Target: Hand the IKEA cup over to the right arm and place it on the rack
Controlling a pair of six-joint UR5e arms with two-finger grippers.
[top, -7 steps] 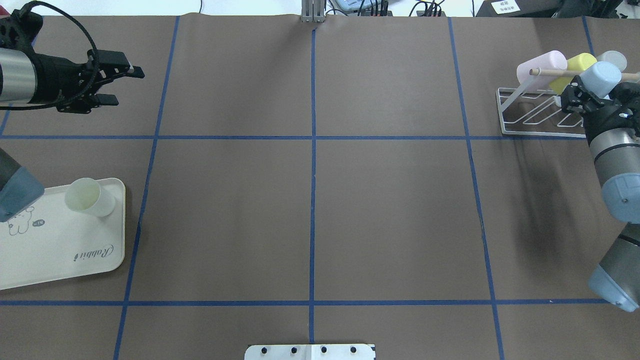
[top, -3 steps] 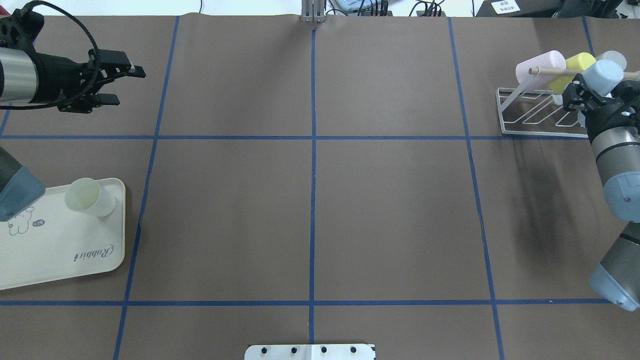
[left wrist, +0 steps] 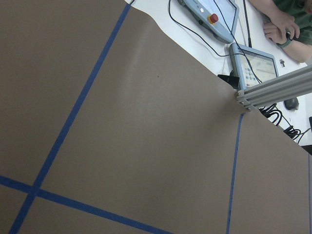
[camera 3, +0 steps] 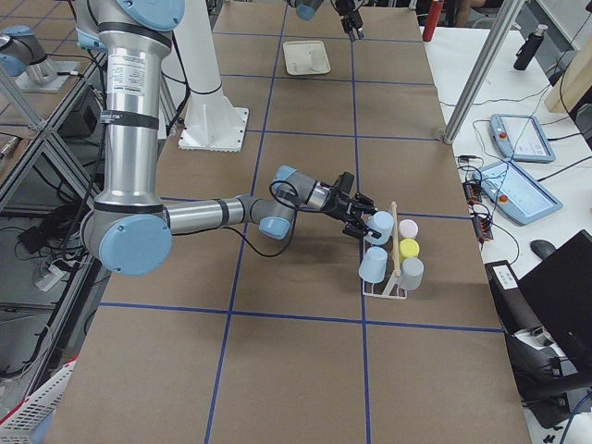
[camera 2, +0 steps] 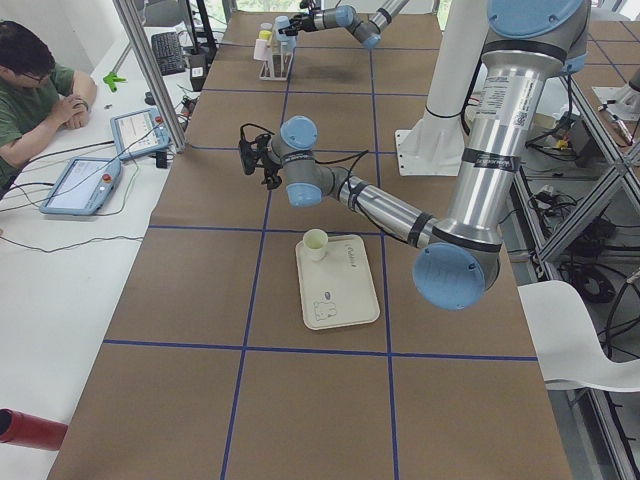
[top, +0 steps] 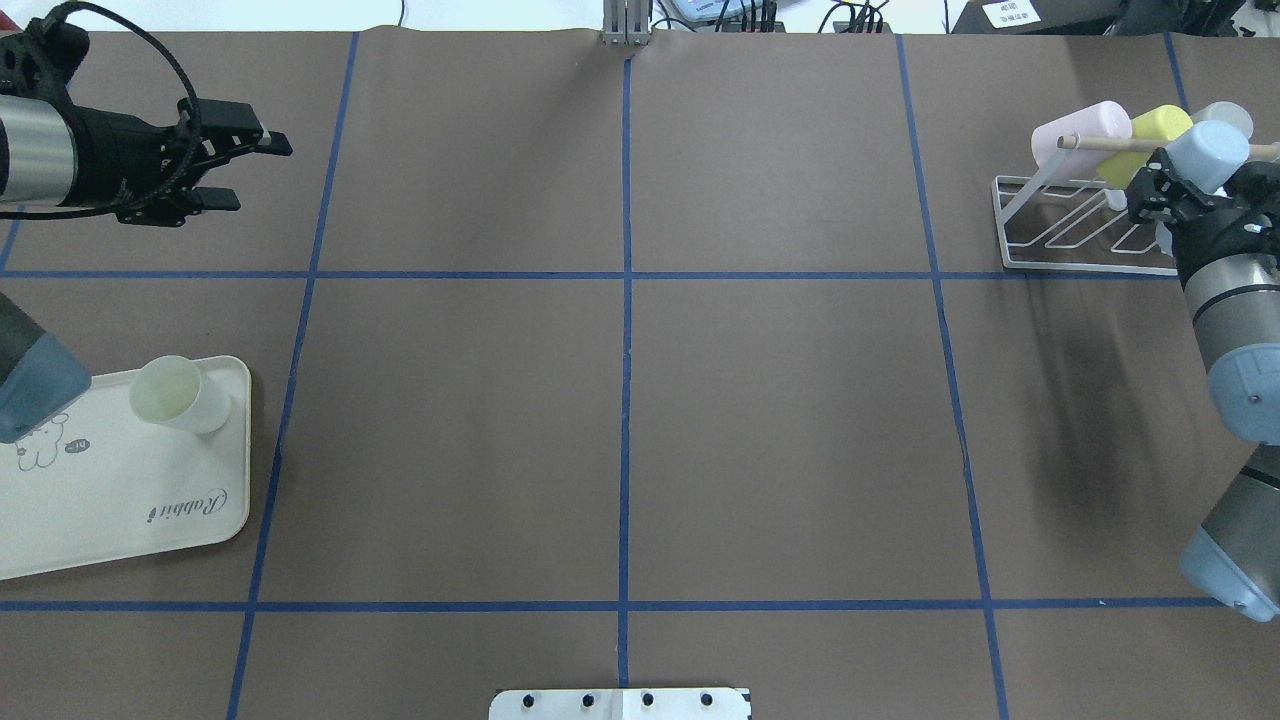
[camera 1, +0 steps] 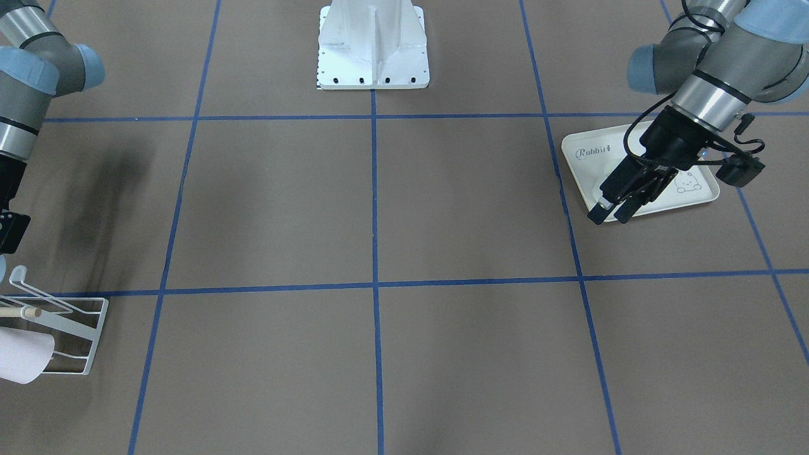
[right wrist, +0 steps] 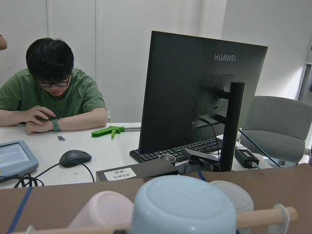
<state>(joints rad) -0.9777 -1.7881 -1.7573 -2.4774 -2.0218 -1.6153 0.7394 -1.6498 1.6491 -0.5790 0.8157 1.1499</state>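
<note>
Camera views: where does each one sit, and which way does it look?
Front-facing: across the table, facing the robot, steeply down; base, left gripper, tray.
Overhead: behind the robot, forward and down; left arm at left, right arm at right.
Exterior left: table's end, along it; left arm near.
Exterior right: opposite end; right gripper holds pale blue cup at the rack.
Left wrist: brown table cover; no robot part.
Right wrist: over that cup toward a person; no fingers shown.
Shared: overhead and exterior right both show the rack.
</note>
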